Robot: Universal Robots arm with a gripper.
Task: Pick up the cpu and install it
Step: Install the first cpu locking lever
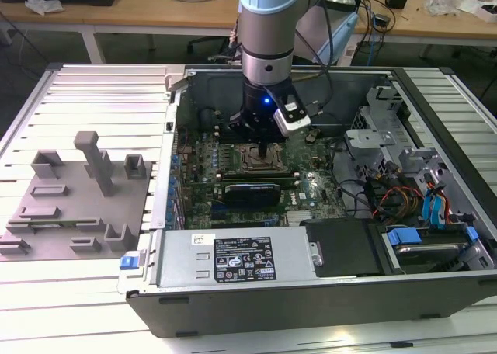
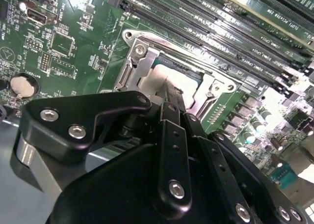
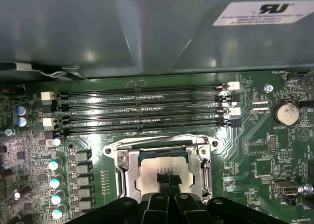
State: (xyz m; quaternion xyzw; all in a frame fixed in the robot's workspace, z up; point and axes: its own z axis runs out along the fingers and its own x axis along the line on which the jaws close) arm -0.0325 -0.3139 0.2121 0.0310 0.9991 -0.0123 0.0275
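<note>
looking into the open computer case in the exterior view, we see the arm standing straight down over the motherboard, its gripper lowered onto the socket near the board's middle. the case lies on a slatted metal bench, and a grey plastic fixture with several blocks and an upright post sits right beside the case, toward the exterior view's left.

in both wrist views the cpu lies inside the socket's metal frame, its pale silvery top showing between the frame's sides. the black fingers reach down close together over the middle of the chip, their tips meeting its top or hanging just above it; we cannot tell which, nor whether they grip anything. in the second wrist view the gripper's black body covers the near edge of the socket.

in the first wrist view rows of memory slots run just beside the socket, and a round coin battery sits on the board apart from it.
</note>
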